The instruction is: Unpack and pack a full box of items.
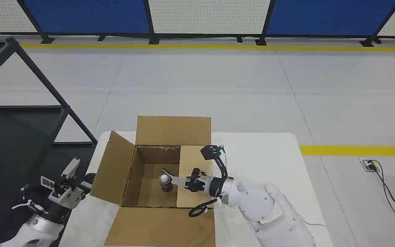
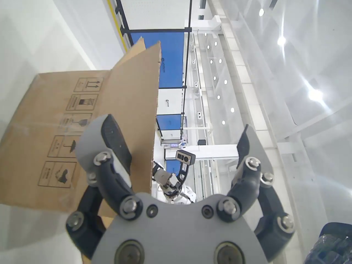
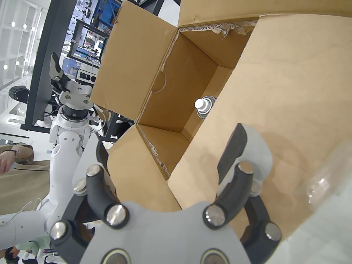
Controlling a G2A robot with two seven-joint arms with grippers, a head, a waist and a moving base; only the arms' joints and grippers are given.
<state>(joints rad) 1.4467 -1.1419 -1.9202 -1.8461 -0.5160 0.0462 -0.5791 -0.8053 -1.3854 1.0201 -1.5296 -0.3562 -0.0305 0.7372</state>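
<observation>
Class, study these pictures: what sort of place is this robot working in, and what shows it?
Probably a large industrial hall or robot test area: blue and white partition panels fence the floor, a yellow line is marked on it, and rows of ceiling lights run high overhead.

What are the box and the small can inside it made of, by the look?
Box: corrugated cardboard, matte brown and uncoated; fluting shows along the torn flap edges. Can: probably metal, judging by its shiny, silvery domed shoulder; the white cap looks like plastic. Its body is mostly hidden behind a flap, so that part stays open.
</observation>
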